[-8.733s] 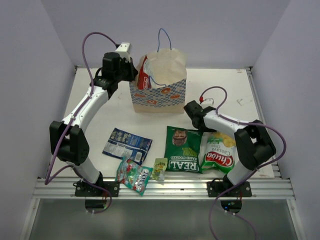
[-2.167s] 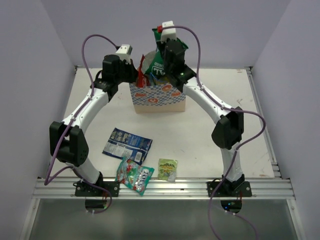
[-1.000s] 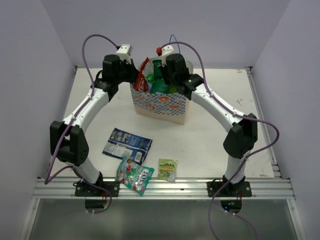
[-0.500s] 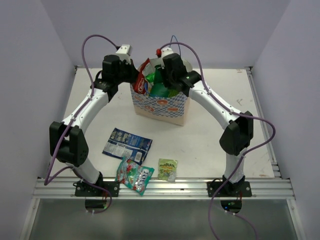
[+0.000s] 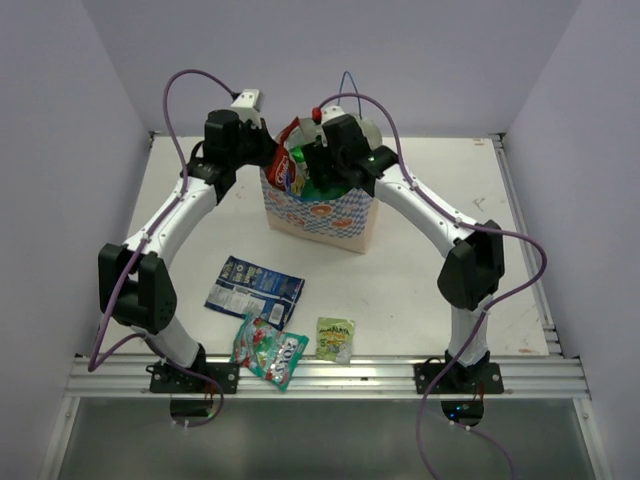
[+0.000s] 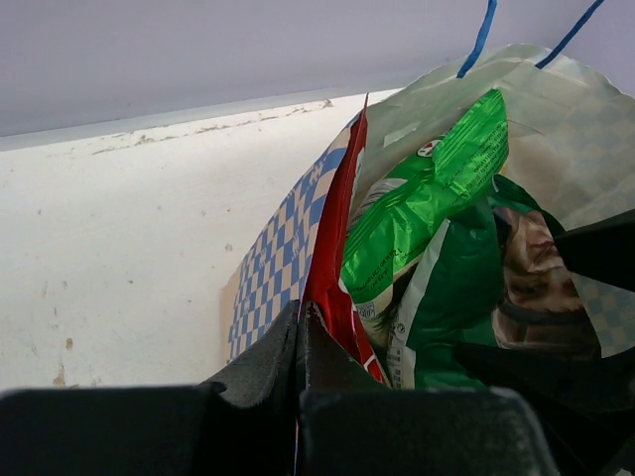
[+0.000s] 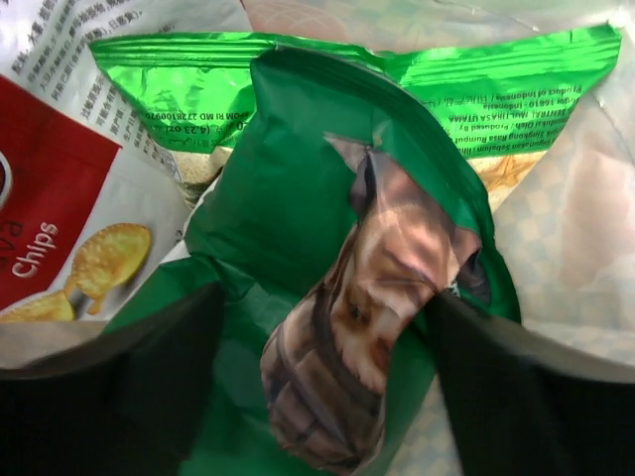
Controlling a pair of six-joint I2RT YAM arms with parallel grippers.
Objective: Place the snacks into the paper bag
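Left fingers (image 6: 248, 367) were pinched shut on rim of paper bag (image 6: 263, 288). Red-yellow packet (image 6: 332, 268) edge rose right at pinch; couldn't tell whether it was caught too. Right fingers (image 7: 109, 397) were down in bag mouth, spread wide. Dark green packet (image 7: 298, 178) sat crumpled between them, green-white packet (image 7: 198, 69) just beyond tips. Bag stood on counter (image 5: 500, 190). Dark blue packet (image 5: 254, 285), candy packet (image 5: 268, 352) and tiny sachet (image 5: 335, 338) lay well away from both sets of fingers, near arm bases.
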